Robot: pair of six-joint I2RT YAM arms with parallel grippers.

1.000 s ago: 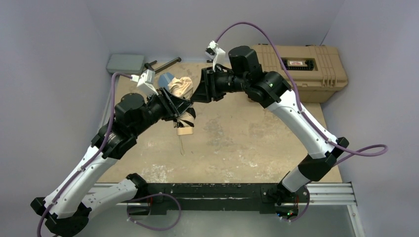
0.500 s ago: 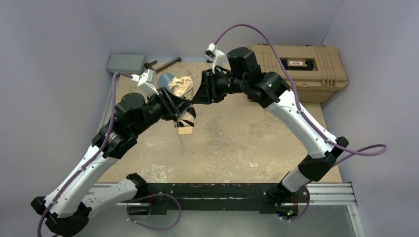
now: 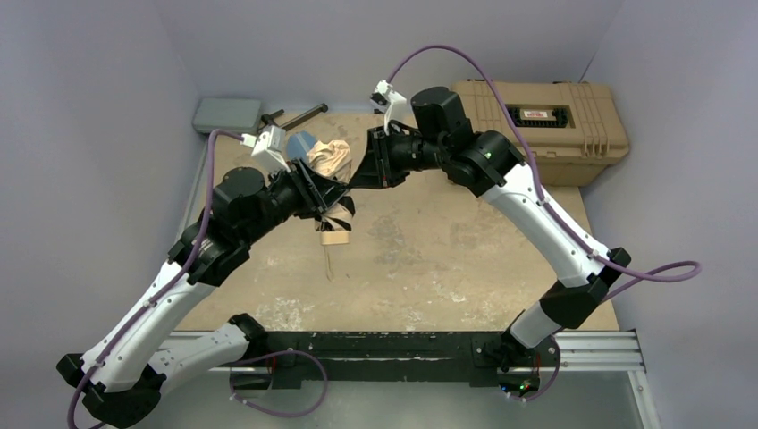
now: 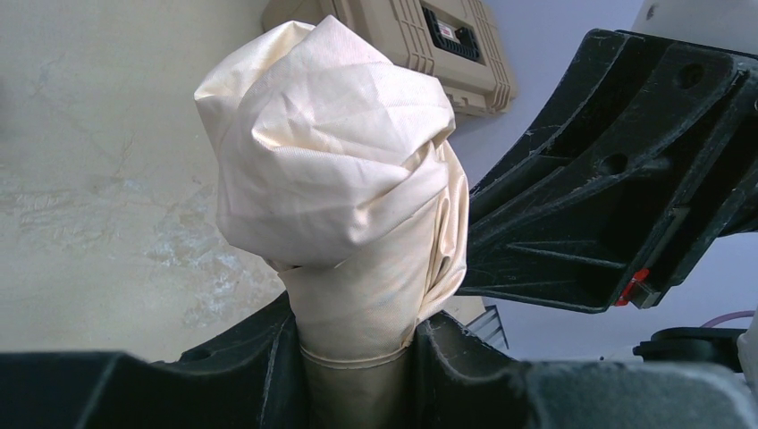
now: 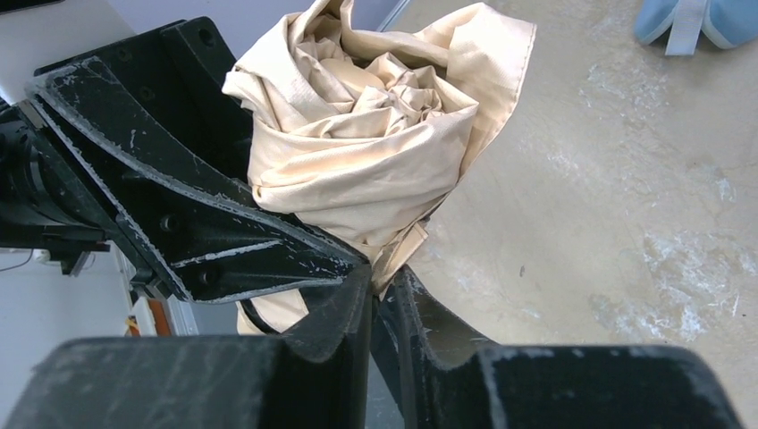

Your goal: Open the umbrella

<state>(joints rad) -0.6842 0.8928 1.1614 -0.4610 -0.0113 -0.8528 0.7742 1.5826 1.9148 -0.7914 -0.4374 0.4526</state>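
two hands on the folded umbrella
my left gripper (image 4: pixel 353 350) was squeezed around the umbrella (image 3: pixel 328 159), holding the folded bundle up over the far side of the table (image 3: pixel 465 259) so it would not slip. my right gripper (image 5: pixel 383 277) pinched a flap of its cloth, fingers almost together, i think to tug it loose.

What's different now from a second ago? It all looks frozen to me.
Only small things changed. The right gripper has closed its jaws further, apparently pinching a fold of the umbrella fabric. The left gripper, clamped around the bundled umbrella, has stayed in place. The umbrella stays folded, and the tan toolbox and blue pouch have not moved.
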